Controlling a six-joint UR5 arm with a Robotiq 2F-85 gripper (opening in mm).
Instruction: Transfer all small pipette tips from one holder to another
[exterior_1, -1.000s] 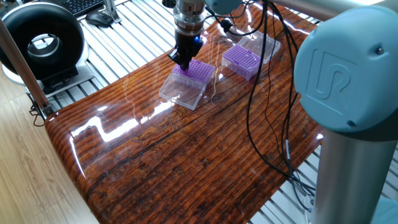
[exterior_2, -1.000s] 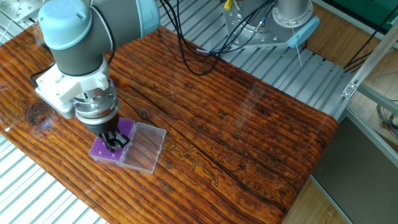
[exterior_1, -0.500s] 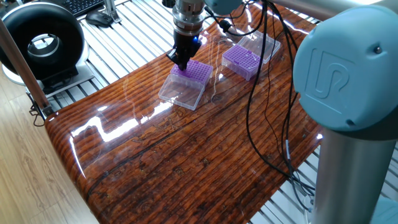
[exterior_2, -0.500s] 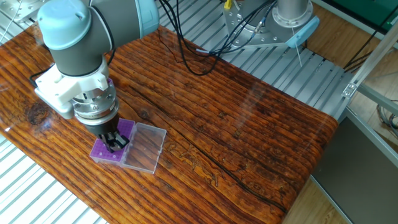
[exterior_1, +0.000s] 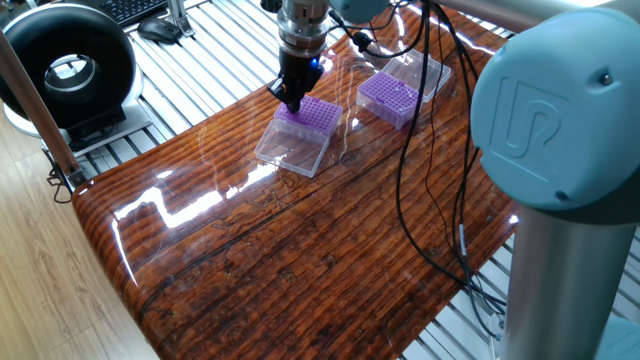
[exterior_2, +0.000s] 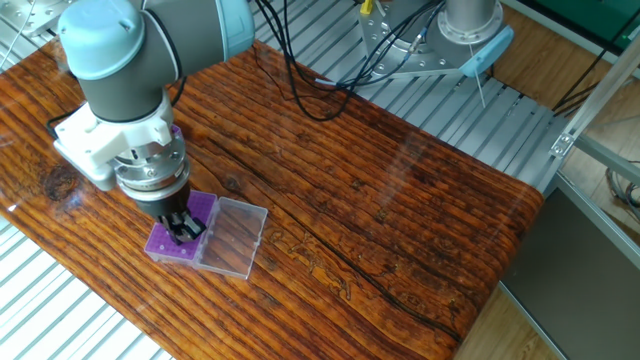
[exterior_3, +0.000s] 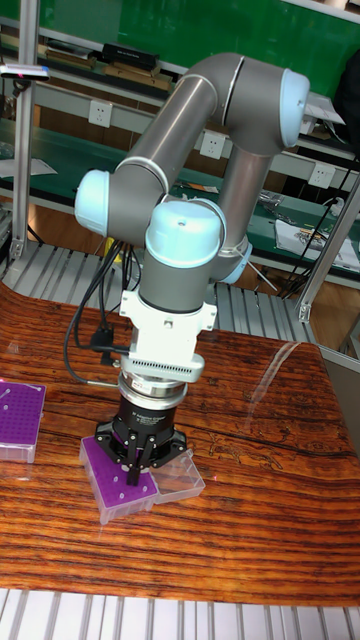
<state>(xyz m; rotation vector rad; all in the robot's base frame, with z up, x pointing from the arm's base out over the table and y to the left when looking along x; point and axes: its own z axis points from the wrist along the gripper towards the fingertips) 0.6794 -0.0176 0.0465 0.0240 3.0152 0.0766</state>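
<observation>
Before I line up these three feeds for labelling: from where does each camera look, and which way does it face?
One fixed view: high, behind the arm's base, looking down the table at both purple boxes.
The other fixed view: high on the opposite side, looking down; elbow and wrist hide the far box.
Tall fixed view: low at the table edge, facing the arm and shelves.
All show the gripper over the nearer box.

Gripper (exterior_1: 293, 101) sits low over purple box (exterior_1: 309, 115); its clear lid (exterior_1: 292, 148) lies just beside. Second purple box (exterior_1: 388, 98) near, cables (exterior_1: 430, 150) hang beyond. Wood table (exterior_1: 300, 250) elsewhere bare.
</observation>
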